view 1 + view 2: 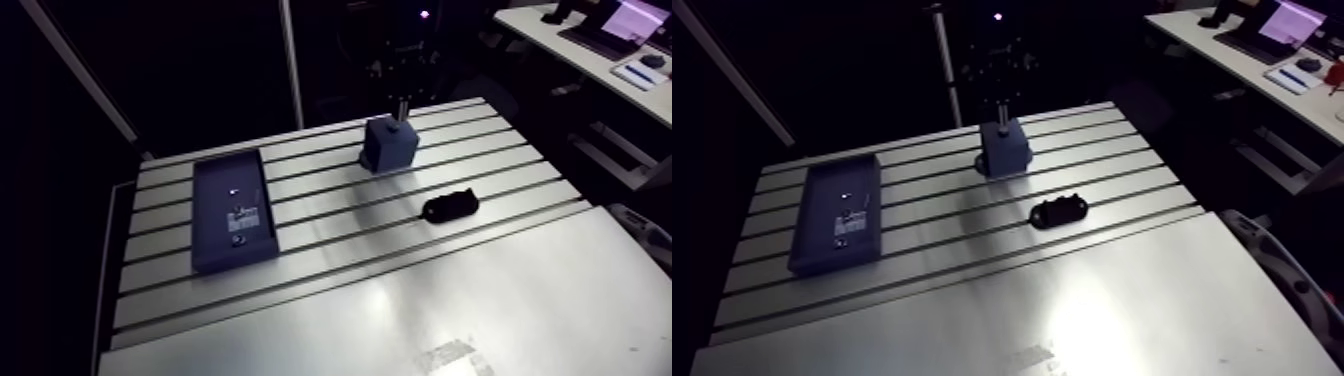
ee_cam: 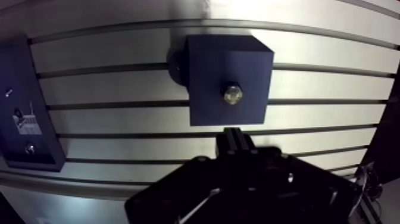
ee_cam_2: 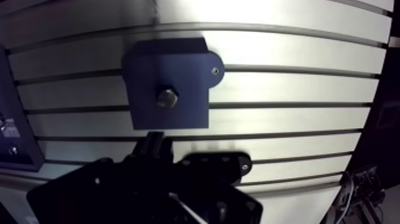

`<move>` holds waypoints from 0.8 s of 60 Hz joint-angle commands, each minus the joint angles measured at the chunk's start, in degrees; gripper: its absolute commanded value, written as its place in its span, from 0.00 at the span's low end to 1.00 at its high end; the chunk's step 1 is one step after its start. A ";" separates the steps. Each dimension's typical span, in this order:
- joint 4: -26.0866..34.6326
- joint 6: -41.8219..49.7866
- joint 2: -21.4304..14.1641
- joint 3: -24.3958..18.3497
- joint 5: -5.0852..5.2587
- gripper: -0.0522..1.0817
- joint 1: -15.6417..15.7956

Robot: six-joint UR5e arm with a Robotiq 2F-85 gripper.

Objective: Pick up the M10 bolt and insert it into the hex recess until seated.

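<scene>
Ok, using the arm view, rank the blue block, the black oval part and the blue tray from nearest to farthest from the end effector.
1. Blue block: right beneath the end effector.
2. Black oval part: a little way off, on the camera's side of the block.
3. Blue tray: well off to the other side, clearly farthest.

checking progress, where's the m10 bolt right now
In the wrist view the M10 bolt sits in the top face of the blue block, just ahead of the gripper.
</scene>
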 commanded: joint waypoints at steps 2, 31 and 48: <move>-3.62 -0.07 -0.17 2.65 -0.10 1.00 0.06; -7.98 -0.69 -0.17 4.31 1.11 1.00 -0.12; -7.98 -0.69 0.18 3.78 1.11 1.00 -0.13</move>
